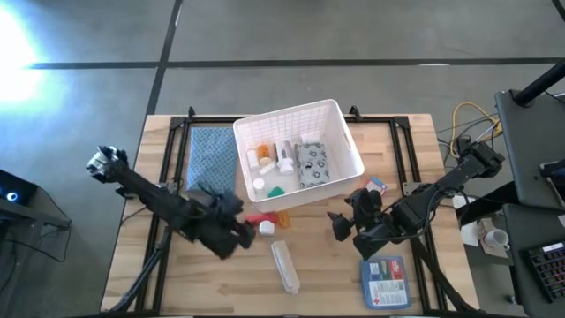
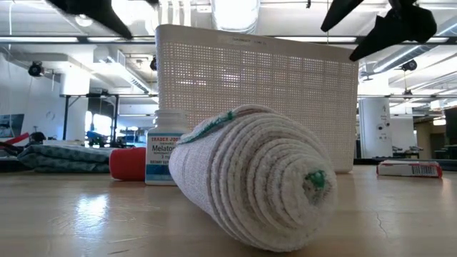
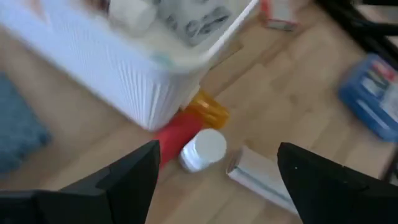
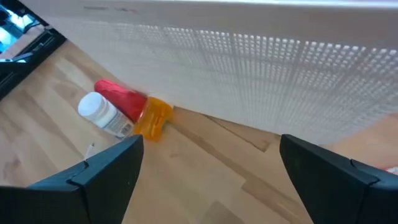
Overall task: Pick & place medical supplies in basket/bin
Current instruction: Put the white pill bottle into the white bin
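The left gripper is hovering with its fingers spread and empty just short of the white pill bottle, which is standing on the counter beside the red piece and orange vial, against the basket. To grip cleanly, it should be straddling only the bottle. The right gripper, also released, is waiting near the basket's other corner.

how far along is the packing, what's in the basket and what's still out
Partly done: the basket already holds several small items, including a grey packet. Nothing is in hand; the left gripper and right gripper are both open and empty. Still out: white bottle, red piece, orange vial, rolled-up white cloth, blue pouch, small box.
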Available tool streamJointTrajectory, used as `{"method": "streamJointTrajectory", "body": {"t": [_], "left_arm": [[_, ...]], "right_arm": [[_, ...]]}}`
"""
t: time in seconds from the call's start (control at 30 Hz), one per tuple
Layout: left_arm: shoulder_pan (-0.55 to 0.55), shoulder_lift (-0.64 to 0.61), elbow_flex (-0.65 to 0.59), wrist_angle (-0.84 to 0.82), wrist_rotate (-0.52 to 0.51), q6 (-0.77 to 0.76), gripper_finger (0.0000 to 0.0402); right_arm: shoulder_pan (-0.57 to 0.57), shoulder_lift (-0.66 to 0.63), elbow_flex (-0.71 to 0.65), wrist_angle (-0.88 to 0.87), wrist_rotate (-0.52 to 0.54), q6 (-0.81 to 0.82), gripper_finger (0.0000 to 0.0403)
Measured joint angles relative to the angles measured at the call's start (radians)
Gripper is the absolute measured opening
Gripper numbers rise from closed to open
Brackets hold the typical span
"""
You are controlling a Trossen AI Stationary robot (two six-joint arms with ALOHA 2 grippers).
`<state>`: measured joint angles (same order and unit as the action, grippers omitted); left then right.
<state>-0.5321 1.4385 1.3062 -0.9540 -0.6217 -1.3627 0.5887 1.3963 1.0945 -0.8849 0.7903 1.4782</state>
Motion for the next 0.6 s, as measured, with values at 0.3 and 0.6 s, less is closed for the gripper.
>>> {"method": "streamJointTrajectory", "body": {"t": [0.3, 0.6], "left_arm": [[0.017, 0.328, 0.088, 0.03, 0.032, -0.136, 0.0246], [0.033, 0.501, 0.281, -0.079, 0.041, -0.139, 0.0227]], "right_arm": [[0.002, 0.0, -0.003, 0.006, -0.081, 0.014, 0.0365], [0.021, 0.0, -0.003, 0.023, -0.103, 0.034, 0.0365]]}}
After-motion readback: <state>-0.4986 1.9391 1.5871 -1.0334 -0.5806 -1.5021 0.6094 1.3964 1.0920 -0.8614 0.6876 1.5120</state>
